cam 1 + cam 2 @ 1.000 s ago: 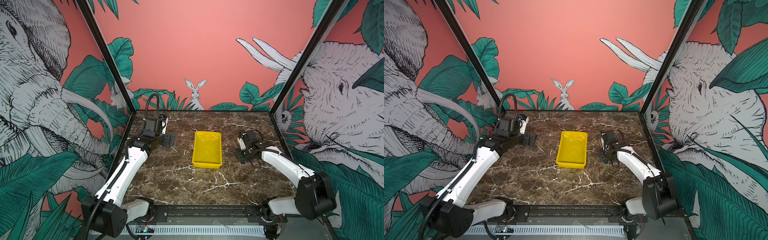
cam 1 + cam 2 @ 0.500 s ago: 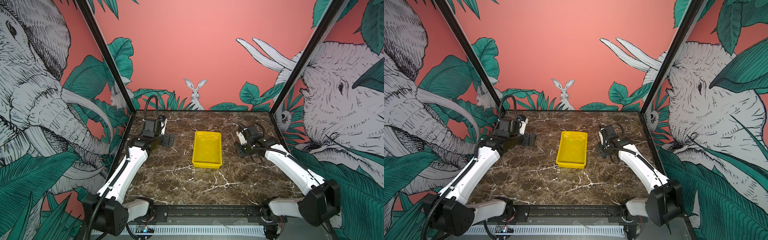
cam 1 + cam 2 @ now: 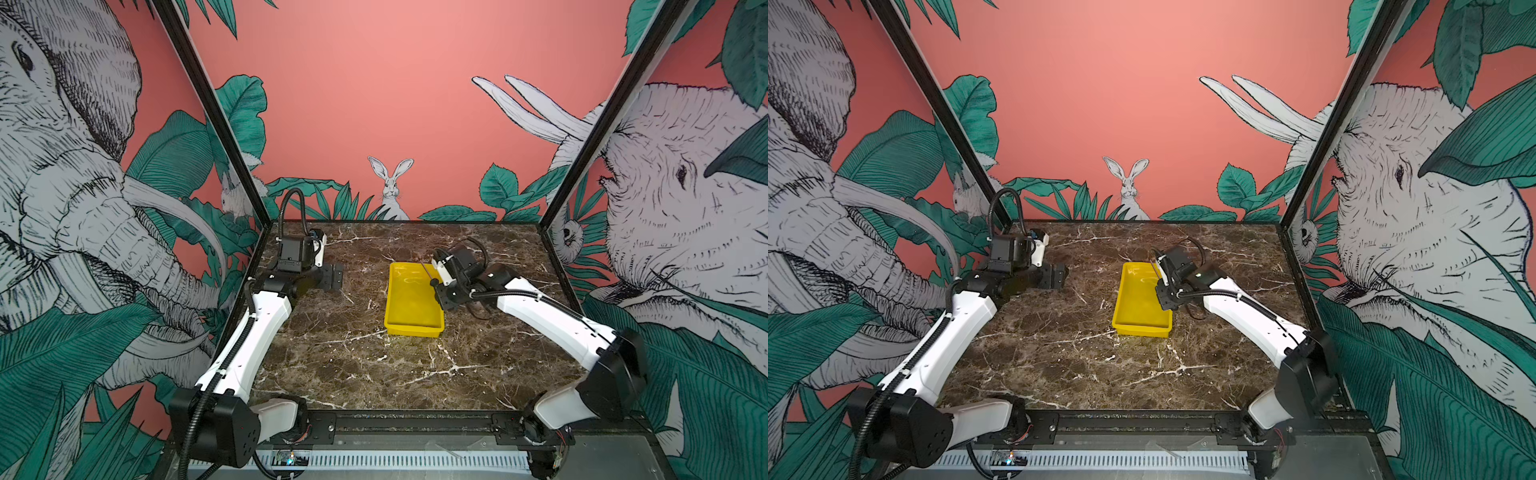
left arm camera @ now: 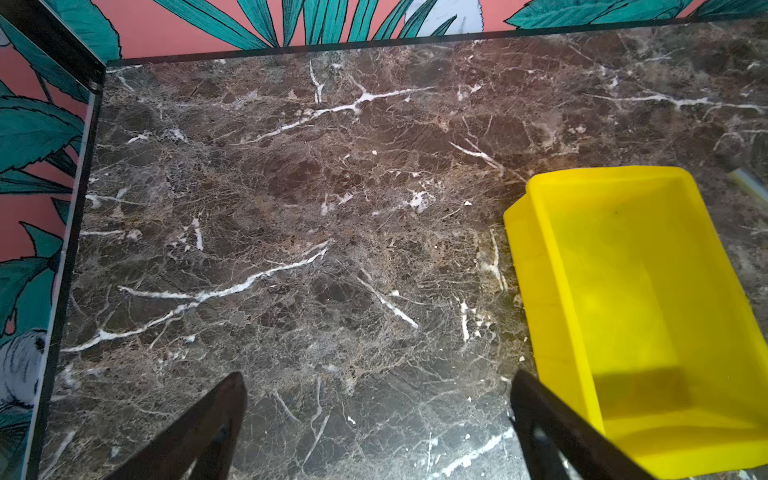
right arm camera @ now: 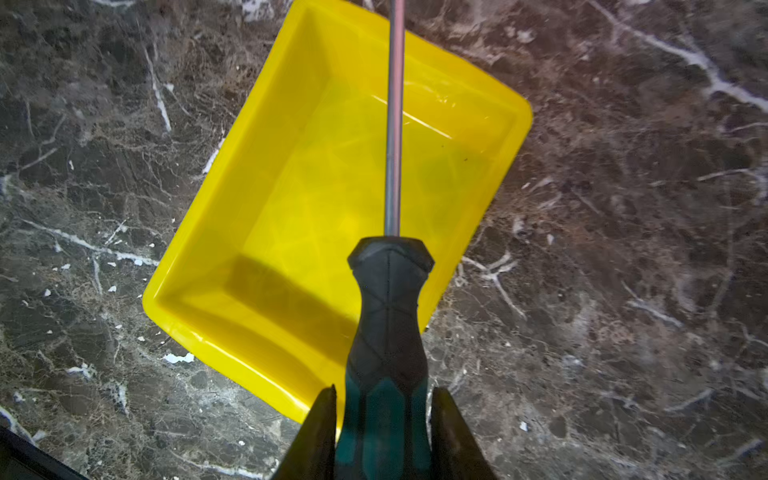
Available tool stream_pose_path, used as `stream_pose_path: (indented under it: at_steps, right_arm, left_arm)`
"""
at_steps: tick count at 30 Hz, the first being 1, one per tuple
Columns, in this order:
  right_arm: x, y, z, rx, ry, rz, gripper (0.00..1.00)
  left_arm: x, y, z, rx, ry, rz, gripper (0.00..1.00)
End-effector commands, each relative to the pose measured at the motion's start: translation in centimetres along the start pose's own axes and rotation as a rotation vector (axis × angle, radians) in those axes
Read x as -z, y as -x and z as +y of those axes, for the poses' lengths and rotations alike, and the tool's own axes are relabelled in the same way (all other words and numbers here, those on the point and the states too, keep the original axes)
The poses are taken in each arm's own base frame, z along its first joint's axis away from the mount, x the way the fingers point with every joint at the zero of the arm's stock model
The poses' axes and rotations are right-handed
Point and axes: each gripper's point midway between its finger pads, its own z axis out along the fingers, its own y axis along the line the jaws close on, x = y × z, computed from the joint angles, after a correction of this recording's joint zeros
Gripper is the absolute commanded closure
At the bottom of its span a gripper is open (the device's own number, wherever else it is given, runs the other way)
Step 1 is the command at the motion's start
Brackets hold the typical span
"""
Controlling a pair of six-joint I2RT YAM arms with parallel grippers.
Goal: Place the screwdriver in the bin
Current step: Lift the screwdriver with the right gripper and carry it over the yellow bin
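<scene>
Right jaws were clamped tight on the screwdriver point(image 5: 386, 332), pinching the green lower part of its handle from both sides, clear as day in the right wrist view. The black upper grip and the thin metal shaft stuck straight out ahead of the jaws. The shaft ran over the glossy inside of the bin point(image 5: 286, 124) and out past its far rim. A dark shadow lay across the bin's floor beneath the tool.

In both top views the screwdriver point(image 3: 427, 272) point(image 3: 1157, 271) was held up off the table point(image 3: 353, 365), not yet lying in the bin. It sat at the right-hand long wall of the bin point(image 3: 415, 331) point(image 3: 1142, 331), toward the far end, with the shaft slanting up and back over the yellow. The right arm point(image 3: 548, 316) reached in from the right, and its wrist was just beside that wall.

The bin sat flat near the middle of the table, long side running front to back.

Over on the other side, the left jaws stood wide apart, holding nothing. In the left wrist view, bare marble showed between the two dark tips, and the bin point(image 4: 540, 291) was off to one side of them. The left arm point(image 3: 257, 332) was parked near the far left part of the table, well apart from the bin.
</scene>
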Motion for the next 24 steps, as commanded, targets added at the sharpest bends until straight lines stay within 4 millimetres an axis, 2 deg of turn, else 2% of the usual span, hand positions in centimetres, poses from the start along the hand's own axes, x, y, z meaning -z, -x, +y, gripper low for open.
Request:
stream_pose_path:
  at_steps: [1, 6, 9, 18, 24]
  right_arm:
    - [-2.0, 2.2, 1.9, -0.003, 0.012, -0.047, 0.91]
    - [-5.8, 1.8, 3.0, -0.003, 0.028, 0.0, 0.91]
    - [-7.6, 1.1, 2.8, 0.005, 0.003, 0.044, 0.92]
    - [-10.8, -0.2, 2.6, 0.02, -0.018, 0.097, 0.89]
    - [-11.7, -0.6, 2.5, 0.032, -0.029, 0.116, 0.83]
  left_arm:
    - [0.5, 1.1, -0.5, 0.013, -0.033, -0.039, 0.0]
    - [0.8, 1.3, -0.8, 0.011, -0.05, -0.053, 0.0]
    - [0.9, 1.4, -1.0, 0.004, -0.062, -0.058, 0.0]
    - [0.9, 1.8, -1.4, 0.0, -0.088, -0.063, 0.0]
    - [1.0, 2.3, -2.2, 0.005, -0.138, -0.071, 0.0]
